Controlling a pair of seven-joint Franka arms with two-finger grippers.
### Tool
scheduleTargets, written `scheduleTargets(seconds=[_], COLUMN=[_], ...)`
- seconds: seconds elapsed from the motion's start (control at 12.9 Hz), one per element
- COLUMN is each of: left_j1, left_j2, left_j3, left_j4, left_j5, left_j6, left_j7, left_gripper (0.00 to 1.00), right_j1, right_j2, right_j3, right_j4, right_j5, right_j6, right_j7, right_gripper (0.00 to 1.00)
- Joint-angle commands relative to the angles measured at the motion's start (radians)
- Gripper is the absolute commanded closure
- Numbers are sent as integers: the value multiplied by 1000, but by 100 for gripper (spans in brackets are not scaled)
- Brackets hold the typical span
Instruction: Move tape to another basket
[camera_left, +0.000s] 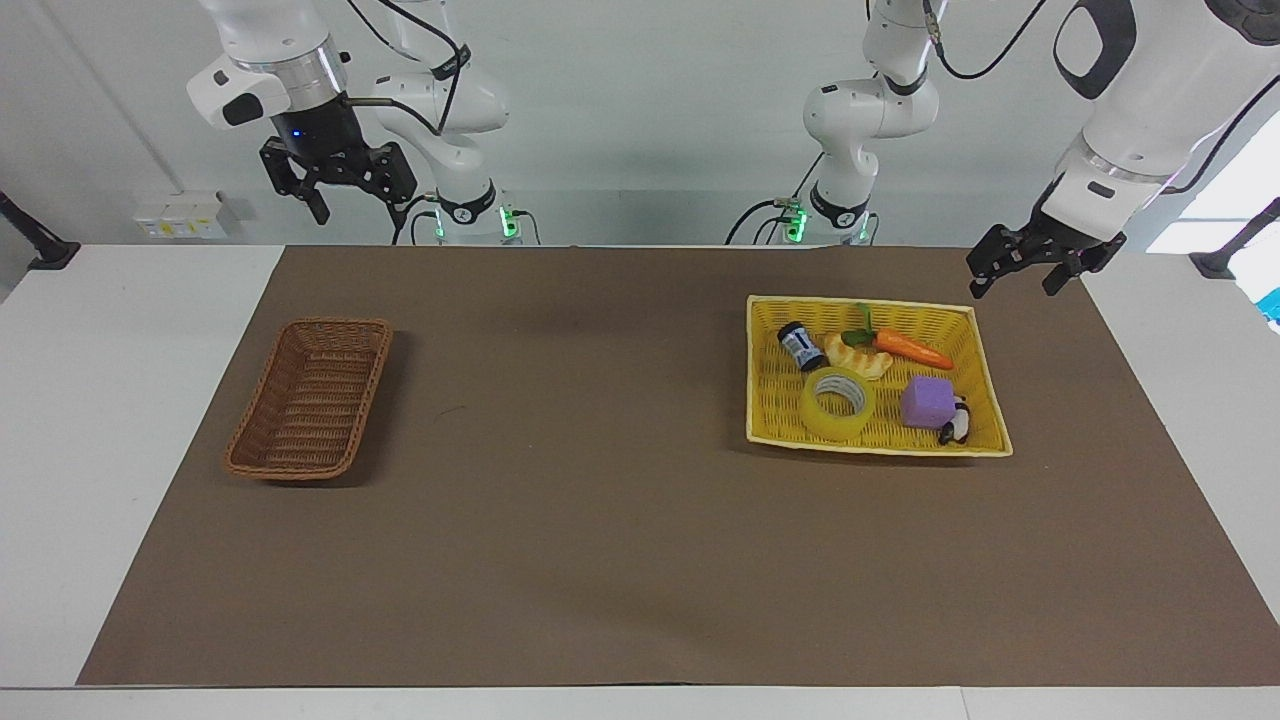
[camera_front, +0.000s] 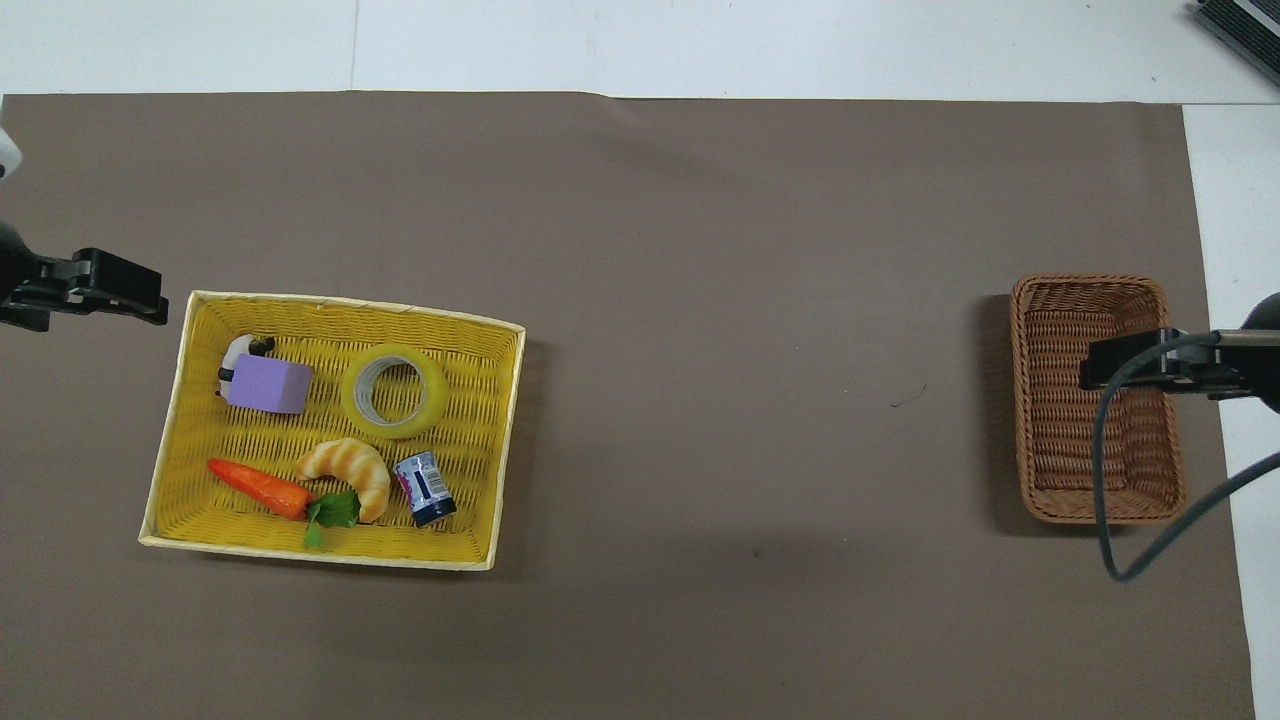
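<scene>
The tape (camera_left: 838, 402), a yellow translucent roll with a pale core, lies flat in the yellow basket (camera_left: 860, 302); it also shows in the overhead view (camera_front: 393, 391). The dark-brown wicker basket (camera_left: 310, 398) stands empty toward the right arm's end of the table, and it shows in the overhead view too (camera_front: 1060, 490). My left gripper (camera_left: 1010, 285) hangs open and empty in the air over the mat beside the yellow basket's corner (camera_front: 130, 295). My right gripper (camera_left: 360, 210) is open, empty and raised high, over the brown basket in the overhead view (camera_front: 1100, 365).
The yellow basket (camera_front: 350, 305) also holds a carrot (camera_front: 260, 487), a croissant (camera_front: 345, 468), a small can (camera_front: 425, 488), a purple block (camera_front: 266, 385) and a black-and-white toy (camera_front: 240, 352). A brown mat (camera_left: 600, 500) covers the table.
</scene>
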Motion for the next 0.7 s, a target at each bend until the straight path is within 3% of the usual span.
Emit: scheduleTargets(seconds=[0.0,0.23,0.39,0.62], left_j1=[14,14,14,14], left_j2=[-23,-23,-29,-46], left_j3=[-4,-4,-4,-4], left_j4=[-38,-39,-48,-84], left_j5=[-17,-17,-17,-17], left_j6=[12,15,25,55], left_j7=[16,18,20,26], left_gripper=[0,0,0,0], right_j1=[-7,-7,-17,-8], right_j2=[-26,-5,58,57], right_j3=[2,2,2,2], right_j4=[-32,-3,86,86], right_j5=[15,-5,-23,-12], right_j6=[10,13,-51,-47], right_j7=[-13,-16,-31,-21], right_gripper=[0,0,0,0])
